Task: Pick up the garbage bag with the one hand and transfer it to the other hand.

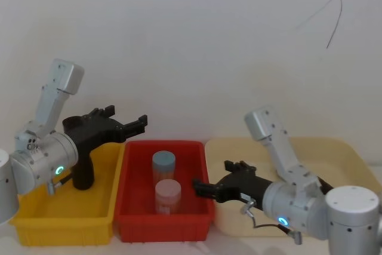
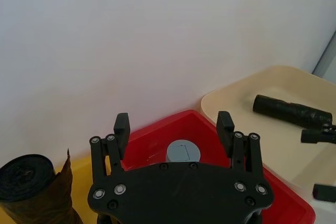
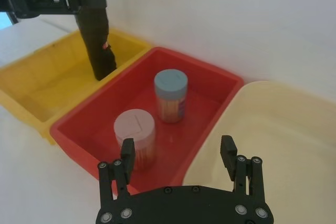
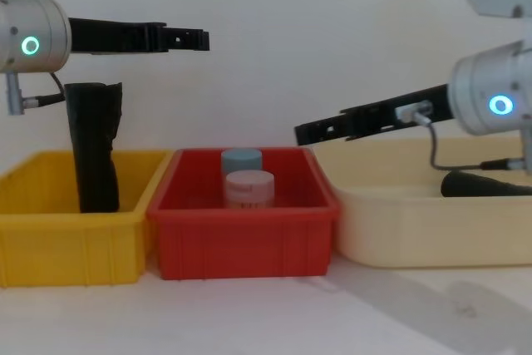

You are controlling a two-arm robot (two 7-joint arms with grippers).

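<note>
The left gripper [image 1: 132, 125] hangs with its fingers spread and empty, level above the red bin's near wall. The garbage bag [image 4: 93, 147] stands upright below and behind it in the yellow bin [image 1: 65, 222], clear of the fingers; its small red label faces the red bin. Standing tall, the roll probably offers a side grasp once the gripper drops back beside it.

The right gripper [image 1: 200, 187] is also spread and empty, pointing toward the left one over the edge between the red bin [image 1: 164, 225] and the cream tray [image 4: 416, 243].

Between and beneath both grippers sit a blue-lidded jar [image 3: 170, 96] and a pink-lidded jar [image 3: 135, 137]. A second black roll [image 2: 291, 111] lies in the cream tray.
</note>
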